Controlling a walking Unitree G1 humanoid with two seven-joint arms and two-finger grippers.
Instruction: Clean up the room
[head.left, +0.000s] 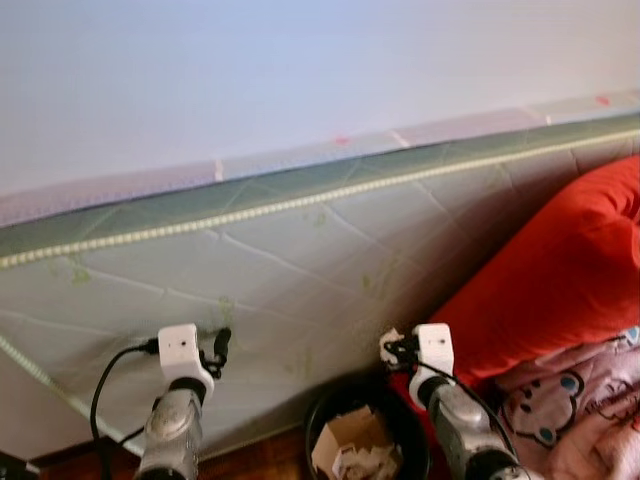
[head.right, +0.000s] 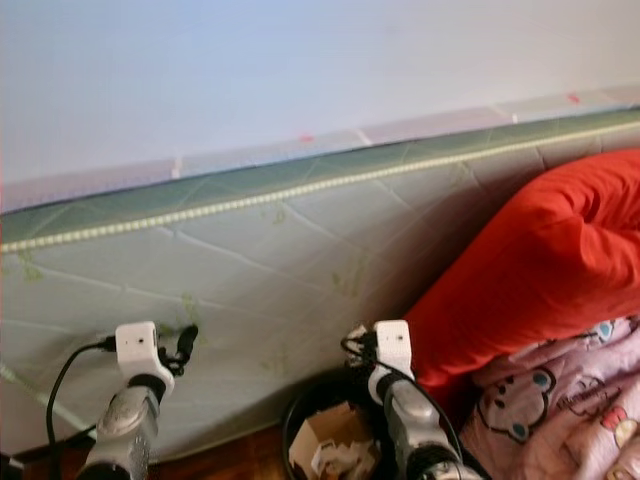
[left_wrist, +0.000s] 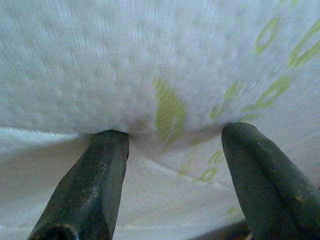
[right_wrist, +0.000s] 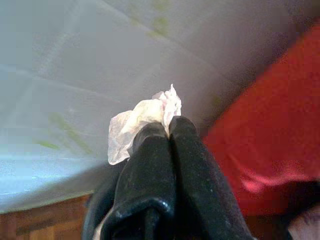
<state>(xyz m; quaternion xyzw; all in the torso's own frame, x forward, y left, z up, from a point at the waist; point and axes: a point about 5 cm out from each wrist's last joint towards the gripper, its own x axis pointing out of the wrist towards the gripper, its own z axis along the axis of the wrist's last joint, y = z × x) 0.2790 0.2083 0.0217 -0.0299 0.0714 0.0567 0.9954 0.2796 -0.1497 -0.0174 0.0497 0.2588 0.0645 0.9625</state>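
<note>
My right gripper (right_wrist: 169, 126) is shut on a crumpled white tissue (right_wrist: 140, 120), which sticks out past its fingertips. In the head views that gripper (head.left: 392, 346) hovers just above a black round trash bin (head.left: 335, 405) holding cardboard and paper scraps (head.left: 350, 445). My left gripper (left_wrist: 175, 132) is open, its fingertips (left_wrist: 107, 140) right against the quilted side of the mattress (head.left: 300, 260). In the left eye view the left gripper (head.left: 220, 345) sits left of the bin.
The mattress stands on edge against the white wall (head.left: 250, 70). A red pillow (head.left: 560, 270) and a pink cartoon blanket (head.left: 570, 410) lie to the right. Wooden floor (head.left: 250, 460) shows below.
</note>
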